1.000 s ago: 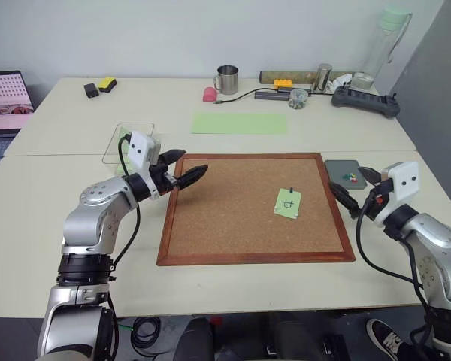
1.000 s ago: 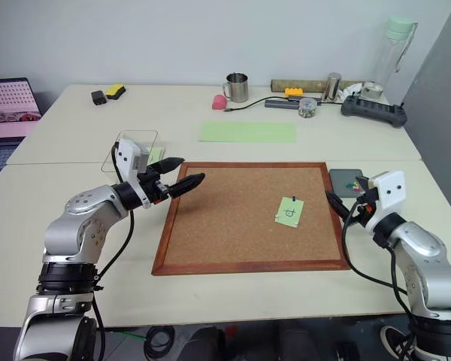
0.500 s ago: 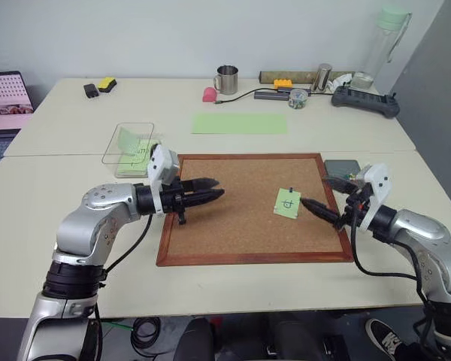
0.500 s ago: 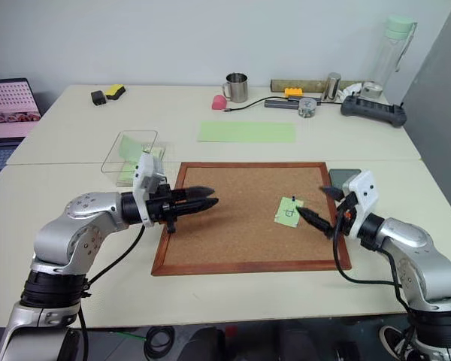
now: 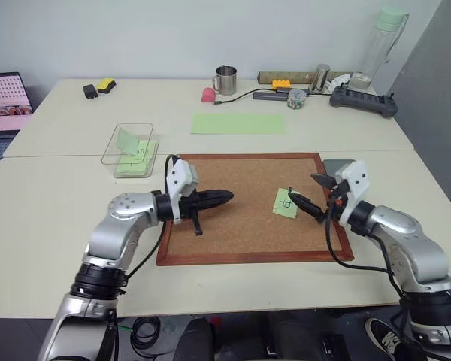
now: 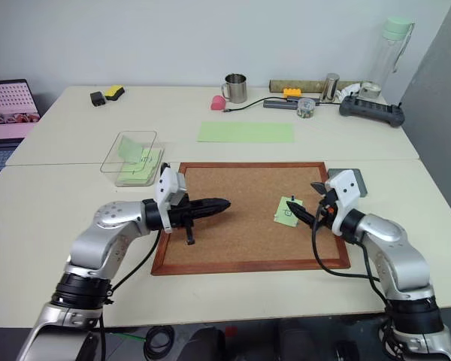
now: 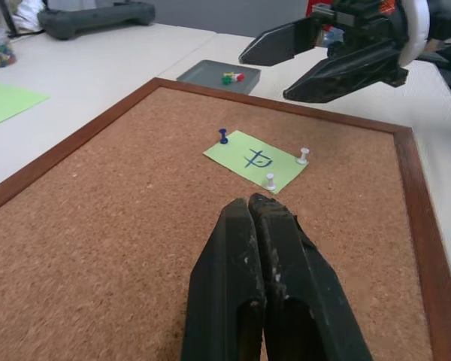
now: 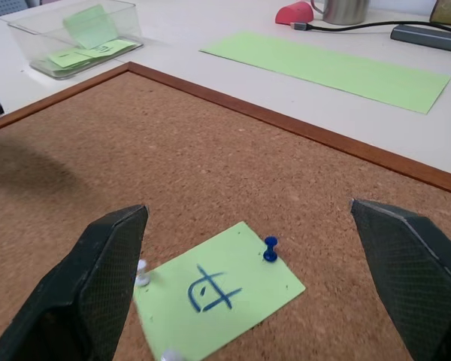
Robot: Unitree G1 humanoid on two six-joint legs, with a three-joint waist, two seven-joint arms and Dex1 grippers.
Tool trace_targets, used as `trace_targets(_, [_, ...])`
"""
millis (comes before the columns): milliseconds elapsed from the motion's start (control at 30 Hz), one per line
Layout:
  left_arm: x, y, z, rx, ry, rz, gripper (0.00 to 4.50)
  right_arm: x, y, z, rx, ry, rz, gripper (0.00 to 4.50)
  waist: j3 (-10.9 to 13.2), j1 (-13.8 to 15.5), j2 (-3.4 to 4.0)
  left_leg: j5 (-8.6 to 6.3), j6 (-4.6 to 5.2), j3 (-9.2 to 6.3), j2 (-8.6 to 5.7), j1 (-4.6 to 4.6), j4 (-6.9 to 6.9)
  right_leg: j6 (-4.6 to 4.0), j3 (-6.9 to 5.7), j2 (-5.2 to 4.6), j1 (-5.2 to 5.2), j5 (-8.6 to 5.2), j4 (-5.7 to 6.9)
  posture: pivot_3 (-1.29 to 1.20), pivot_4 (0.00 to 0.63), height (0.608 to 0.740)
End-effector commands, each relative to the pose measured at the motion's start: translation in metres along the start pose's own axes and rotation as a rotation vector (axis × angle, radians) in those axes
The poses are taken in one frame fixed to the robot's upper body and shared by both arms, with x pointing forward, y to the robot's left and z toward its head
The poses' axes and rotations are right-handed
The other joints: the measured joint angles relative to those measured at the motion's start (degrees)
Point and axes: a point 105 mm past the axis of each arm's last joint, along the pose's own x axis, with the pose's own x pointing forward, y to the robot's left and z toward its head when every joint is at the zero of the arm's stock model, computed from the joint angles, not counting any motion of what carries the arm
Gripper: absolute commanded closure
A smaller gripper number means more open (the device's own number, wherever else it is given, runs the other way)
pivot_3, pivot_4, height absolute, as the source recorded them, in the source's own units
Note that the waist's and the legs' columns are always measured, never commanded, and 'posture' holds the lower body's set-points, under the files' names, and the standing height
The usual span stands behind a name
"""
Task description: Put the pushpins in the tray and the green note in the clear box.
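The green note (image 5: 285, 203) lies on the corkboard (image 5: 233, 226), held by a dark blue pushpin (image 8: 270, 248) at one corner and two white pins (image 7: 303, 156) at others. My right gripper (image 5: 304, 189) hovers open just right of the note, its fingers (image 8: 105, 278) spread to either side of it. My left gripper (image 5: 225, 197) is shut and empty, low over the board's left half and pointing at the note. The grey tray (image 7: 218, 74) right of the board holds red and green pushpins (image 7: 230, 76). The clear box (image 5: 128, 143) stands left of the board with green notes inside.
A long pale green paper strip (image 5: 239, 123) lies behind the corkboard. A metal mug (image 5: 226, 78), a pink object, cables, a pin jar, a black power strip (image 5: 363, 100) and a bottle line the table's far edge. A laptop sits far left.
My left gripper has closed and swung right and down over the corkboard. My right gripper, still open, has moved left from the tray to the note's edge.
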Motion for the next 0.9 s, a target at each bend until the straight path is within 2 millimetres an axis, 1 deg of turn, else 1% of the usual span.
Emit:
trace_targets(33, [0.009, -0.007, -0.021, 0.008, 0.028, 0.002, 4.43, 0.011, -0.004, 0.004, -0.035, -0.030, -0.015, 0.00, -0.02, -0.02, 0.00, 0.00, 0.00, 0.02, 0.00, 0.03, 0.00, 0.00, 0.02, 0.00, 0.00, 0.00, 0.00, 0.00, 0.150, 0.740])
trace_targets(200, [0.016, -0.013, -0.052, 0.022, 0.086, 0.013, 4.43, 0.024, -0.008, -0.004, -0.015, -0.026, -0.023, 0.00, -0.05, 0.00, 0.01, 0.00, 0.01, 0.00, 0.01, 0.02, 0.00, -0.02, -0.01, 0.00, 0.00, 0.02, 0.04, 0.00, 0.150, 0.740])
trace_targets(367, [0.015, -0.021, -0.072, 0.010, 0.101, 0.022, 4.43, 0.033, -0.012, -0.014, -0.001, -0.024, -0.033, 0.00, -0.41, 0.00, 0.36, 0.01, 0.02, 0.05, -0.01, 0.19, 0.00, -0.01, 0.04, -0.01, 0.13, 0.03, 0.05, 0.00, 0.150, 0.740])
trace_targets(467, [0.015, -0.024, -0.076, 0.008, 0.102, 0.021, 4.43, 0.035, -0.014, -0.020, 0.005, -0.022, -0.039, 0.00, -0.69, -0.01, 0.50, 0.01, 0.03, 0.11, -0.01, 0.33, -0.03, 0.01, 0.08, 0.00, 0.24, 0.04, 0.04, 0.00, 0.150, 0.740])
trace_targets(600, [0.016, -0.025, -0.076, 0.020, 0.103, 0.016, 4.43, 0.036, -0.011, -0.024, 0.002, -0.021, -0.027, 0.00, -0.81, -0.07, 0.70, 0.02, 0.05, 0.20, -0.01, 0.37, -0.03, 0.02, 0.17, 0.01, 0.24, 0.05, 0.06, 0.00, 0.150, 0.740])
trace_targets(667, [0.018, -0.025, -0.074, 0.026, 0.100, 0.012, 4.50, 0.037, -0.009, -0.026, 0.008, -0.020, -0.023, 0.36, -0.87, -0.07, 0.75, 0.02, 0.05, 0.22, -0.01, 0.38, -0.03, 0.03, 0.20, 0.01, 0.24, 0.05, 0.06, 0.00, 0.150, 0.740])
trace_targets(700, [0.019, -0.026, -0.073, 0.027, 0.098, 0.011, 4.50, 0.037, -0.009, -0.027, 0.008, -0.020, -0.023, 0.44, -0.88, -0.07, 0.76, 0.02, 0.05, 0.23, -0.01, 0.38, -0.04, 0.03, 0.20, 0.01, 0.24, 0.05, 0.06, 0.00, 0.150, 0.740])
trace_targets(733, [0.019, -0.026, -0.071, 0.029, 0.095, 0.009, 4.50, 0.038, -0.009, -0.027, 0.008, -0.021, -0.024, 0.61, -0.88, -0.07, 0.76, 0.02, 0.05, 0.23, -0.01, 0.39, -0.04, 0.04, 0.20, 0.01, 0.24, 0.06, 0.06, 0.00, 0.150, 0.740])
trace_targets(800, [0.020, -0.025, -0.069, 0.027, 0.091, 0.007, 4.50, 0.038, -0.009, -0.027, 0.013, -0.025, -0.026, 1.04, -0.89, -0.08, 0.76, 0.02, 0.05, 0.23, -0.01, 0.39, -0.03, 0.04, 0.21, 0.01, 0.24, 0.06, 0.06, 0.00, 0.150, 0.740])
trace_targets(867, [0.019, -0.024, -0.070, 0.026, 0.095, 0.008, 4.50, 0.039, -0.009, -0.028, 0.010, -0.021, -0.021, 1.35, -0.89, -0.08, 0.76, 0.02, 0.05, 0.23, -0.01, 0.39, -0.03, 0.05, 0.21, 0.01, 0.25, 0.06, 0.06, 0.00, 0.150, 0.740])
trace_targets(900, [0.019, -0.024, -0.070, 0.026, 0.098, 0.009, 4.50, 0.040, -0.008, -0.029, 0.009, -0.017, -0.018, 1.59, -0.89, -0.09, 0.76, 0.02, 0.05, 0.24, -0.01, 0.39, -0.03, 0.05, 0.21, 0.01, 0.25, 0.06, 0.06, 0.00, 0.150, 0.740])
